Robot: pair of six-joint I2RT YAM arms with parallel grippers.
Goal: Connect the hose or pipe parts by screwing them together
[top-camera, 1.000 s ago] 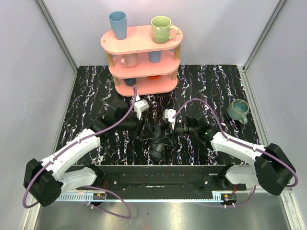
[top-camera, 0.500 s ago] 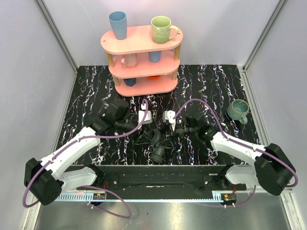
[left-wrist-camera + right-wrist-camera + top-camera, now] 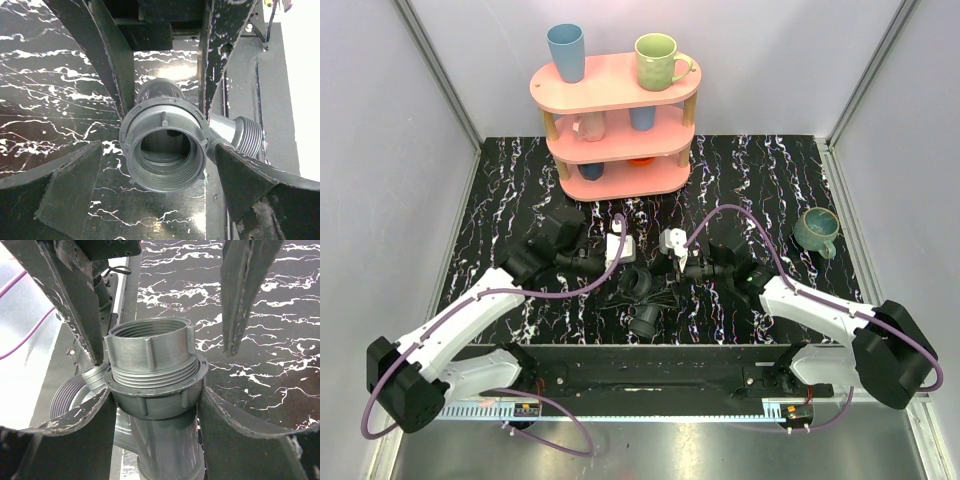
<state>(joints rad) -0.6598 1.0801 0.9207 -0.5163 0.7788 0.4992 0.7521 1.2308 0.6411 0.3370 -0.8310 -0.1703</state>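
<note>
My right gripper (image 3: pixel 152 400) clamps the dark threaded plastic pipe fitting (image 3: pixel 150 355); my left gripper (image 3: pixel 160 150), wide open, should close squarely round its collar (image 3: pixel 164 111).

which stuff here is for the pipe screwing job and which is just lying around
For the job: black pipe fitting; right gripper, jaws closed on it; left gripper, jaws open around it.
Just lying about: pink shelf; blue cup; green mug; teal mug.
</note>
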